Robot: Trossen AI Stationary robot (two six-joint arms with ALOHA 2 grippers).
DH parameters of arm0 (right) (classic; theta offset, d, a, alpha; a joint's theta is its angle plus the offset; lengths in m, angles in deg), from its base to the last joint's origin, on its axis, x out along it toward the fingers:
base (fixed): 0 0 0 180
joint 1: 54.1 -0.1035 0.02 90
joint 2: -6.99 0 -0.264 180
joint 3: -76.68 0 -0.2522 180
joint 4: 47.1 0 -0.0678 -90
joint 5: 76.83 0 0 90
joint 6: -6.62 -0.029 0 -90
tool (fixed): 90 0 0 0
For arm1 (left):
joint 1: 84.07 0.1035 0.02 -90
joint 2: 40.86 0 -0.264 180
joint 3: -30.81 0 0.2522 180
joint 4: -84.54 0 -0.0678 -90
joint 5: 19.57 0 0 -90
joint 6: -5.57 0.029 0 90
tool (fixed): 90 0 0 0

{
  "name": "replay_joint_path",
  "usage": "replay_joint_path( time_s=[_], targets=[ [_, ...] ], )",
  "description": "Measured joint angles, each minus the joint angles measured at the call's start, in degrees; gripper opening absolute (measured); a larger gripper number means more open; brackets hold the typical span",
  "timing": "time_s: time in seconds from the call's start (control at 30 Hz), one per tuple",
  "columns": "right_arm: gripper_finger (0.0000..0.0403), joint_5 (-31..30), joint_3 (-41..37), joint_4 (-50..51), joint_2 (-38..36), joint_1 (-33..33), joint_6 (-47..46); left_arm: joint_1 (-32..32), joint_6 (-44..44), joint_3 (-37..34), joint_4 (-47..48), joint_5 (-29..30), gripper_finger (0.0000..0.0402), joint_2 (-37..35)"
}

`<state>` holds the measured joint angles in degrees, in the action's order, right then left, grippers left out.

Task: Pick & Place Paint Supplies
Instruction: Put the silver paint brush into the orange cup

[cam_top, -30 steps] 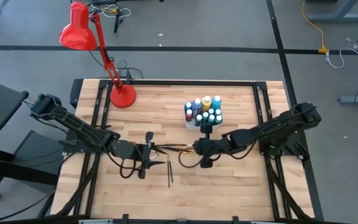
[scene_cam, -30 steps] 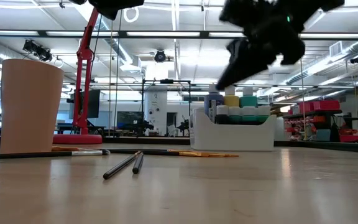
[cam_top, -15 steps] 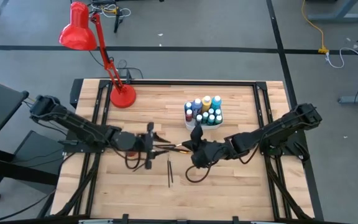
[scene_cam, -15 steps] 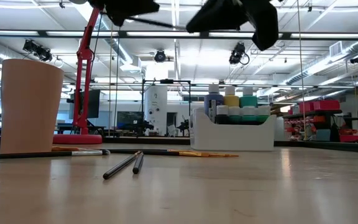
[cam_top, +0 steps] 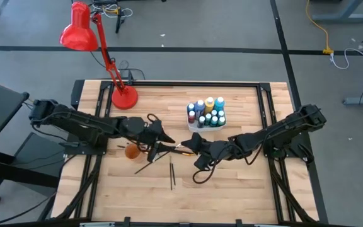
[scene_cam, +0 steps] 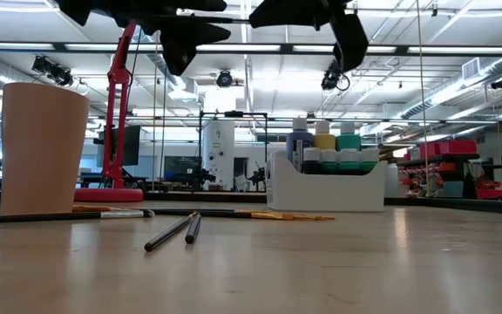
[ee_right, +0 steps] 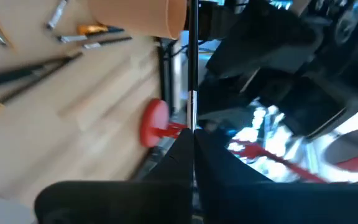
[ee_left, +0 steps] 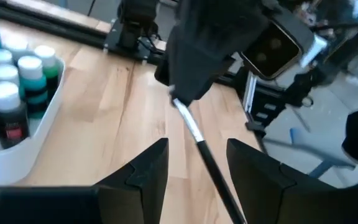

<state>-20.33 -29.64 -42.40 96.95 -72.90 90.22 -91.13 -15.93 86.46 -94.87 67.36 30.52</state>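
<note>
— Showing what change since a second ago?

— Both arms drawn together above mid-bench. Right end effector (ee_left: 178,94) swung away from beside the tray and toward the left arm, clamped narrow on one paintbrush (ee_left: 197,134). Left end effector (ee_left: 197,149) moved in to meet it, fingers (ee_left: 154,162) part open on either side of the handle, not yet closed. Orange cup (cam_top: 131,151) uncovered, now just in front and to the left of the left end effector.

— Meaning what for the task?

— Judged a hand-over in progress: brush lifted clear of the bench (cam_top: 232,189), carried by the right, offered to the left. Next need, probably: closing the left fingers before any release by the right. Risk: a slip or tilt of the thin handle if released early.

— Counted how?

— Held brush: one, between the two end effectors. Loose brushes (cam_top: 172,173) on the bench: at least four, below and slightly in front of both end effectors; some overlapping, so exact number uncertain. Paint bottles (cam_top: 208,112): about ten, packed upright in the tray (cam_top: 194,127), just beyond the right end effector. Trays: one. Cups: one. Red lamp (cam_top: 123,98): one, well beyond the left end effector.
</note>
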Motion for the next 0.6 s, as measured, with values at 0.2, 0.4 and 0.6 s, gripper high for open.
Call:
replay_joint_path(
  time_s=[0.2, 0.4, 0.6],
  targets=[
    [0.0, -0.01, 0.02, -3.81, 0.0, 0.86, 8.01, 1.64, -3.35, 0.0, -0.06, -2.24, 0.0171, 0.0],
    [0.0, -0.05, 0.02, -3.82, -0.01, 1.15, 9.5, 1.72, -3.38, 0.0, 0.18, -1.0, 0.0163, 0.0],
    [0.0005, 0.03, 0.02, -3.24, 0.0, 1.18, 8.73, 1.72, 0.05, 0.0, 0.31, -0.99, 0.0081, 0.0]
  ],
)
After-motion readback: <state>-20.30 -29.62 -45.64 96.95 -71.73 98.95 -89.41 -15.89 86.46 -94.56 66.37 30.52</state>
